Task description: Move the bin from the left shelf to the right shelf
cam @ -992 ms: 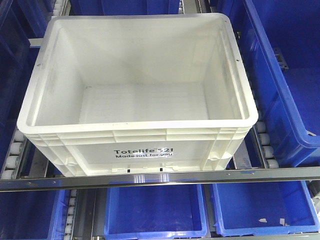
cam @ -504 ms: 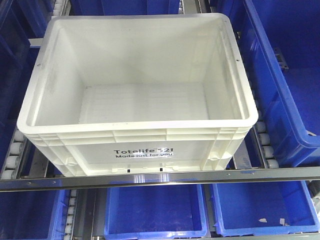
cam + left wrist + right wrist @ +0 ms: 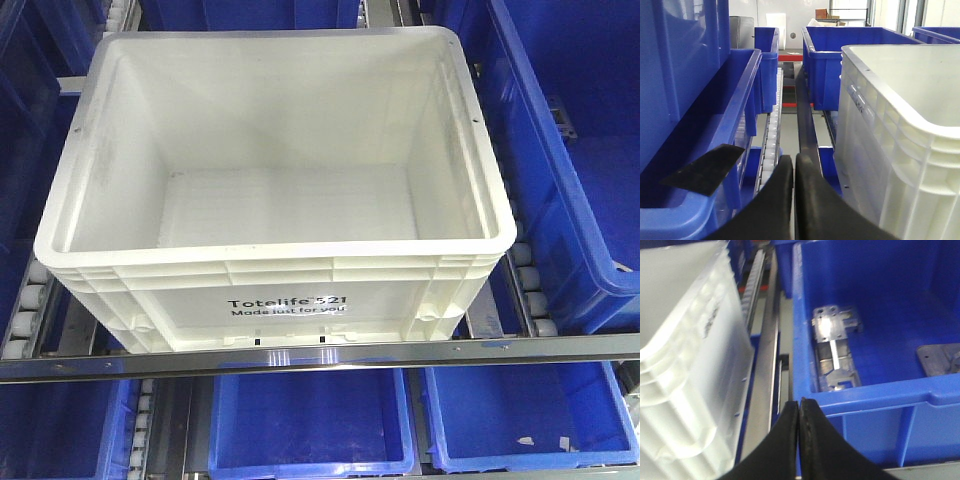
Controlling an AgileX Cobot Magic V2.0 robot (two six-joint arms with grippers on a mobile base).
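While no pincer shows in your front view, the bin sits on the roller rack. Your left gripper is pressed shut, empty, bin just right. Your right gripper is likewise closed, empty, bin just left, blue bin right.

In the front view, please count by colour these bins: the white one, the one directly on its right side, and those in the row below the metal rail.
White: 1, the bin.
Blue: 4, the right blue bin, and below the rail the lower left bin, lower middle bin and lower right bin.
Total: 5.
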